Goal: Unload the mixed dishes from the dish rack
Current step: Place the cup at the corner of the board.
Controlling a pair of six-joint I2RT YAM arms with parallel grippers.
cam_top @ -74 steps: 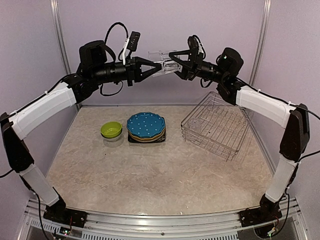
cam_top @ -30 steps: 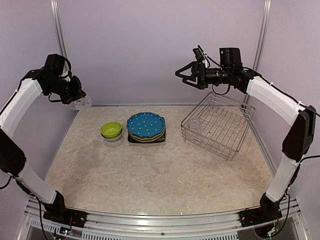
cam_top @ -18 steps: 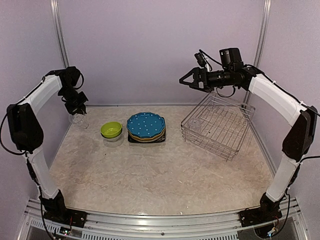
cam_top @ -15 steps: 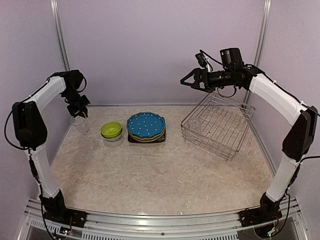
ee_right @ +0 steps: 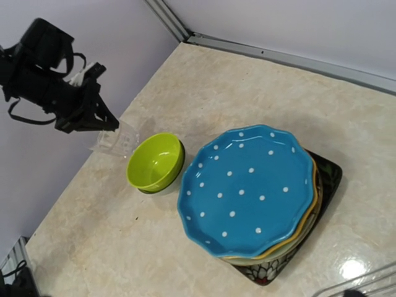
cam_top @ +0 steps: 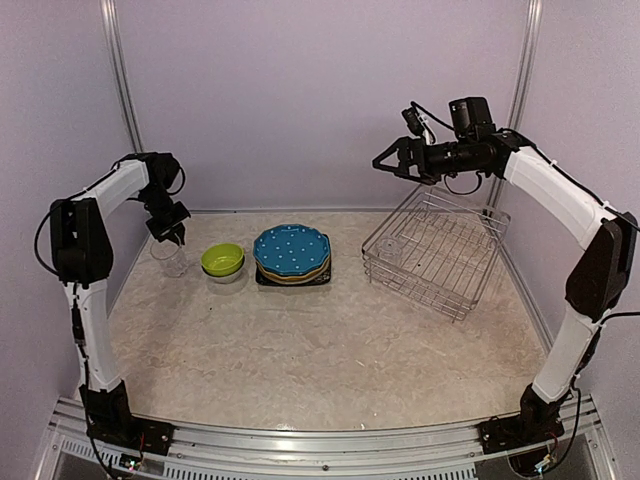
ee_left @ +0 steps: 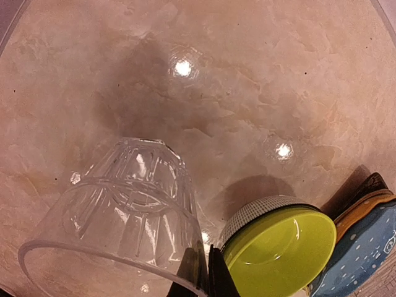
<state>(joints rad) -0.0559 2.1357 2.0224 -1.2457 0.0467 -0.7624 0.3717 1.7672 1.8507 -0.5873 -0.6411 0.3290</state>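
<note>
Top external: left hand (cam_top: 174, 236), clamped on clear glass (cam_top: 170, 260), has lowered it beside lime-green bowl (cam_top: 222, 259) for release; right hand (cam_top: 386, 163) apart.

left end effector (cam_top: 171, 236) low, pinched shut | right end effector (cam_top: 384, 157) high, jaws spread wide

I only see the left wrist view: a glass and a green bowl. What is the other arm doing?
Observer: The right gripper hangs open, high in the air near the rack, holding nothing.
Visitor: Anything left in that rack?
Observer: One clear thing at its left end, likely a glass.
Visitor: What's beside my bowl?
Observer: A blue dotted plate topping a stack, with a black square plate at the bottom.
</note>
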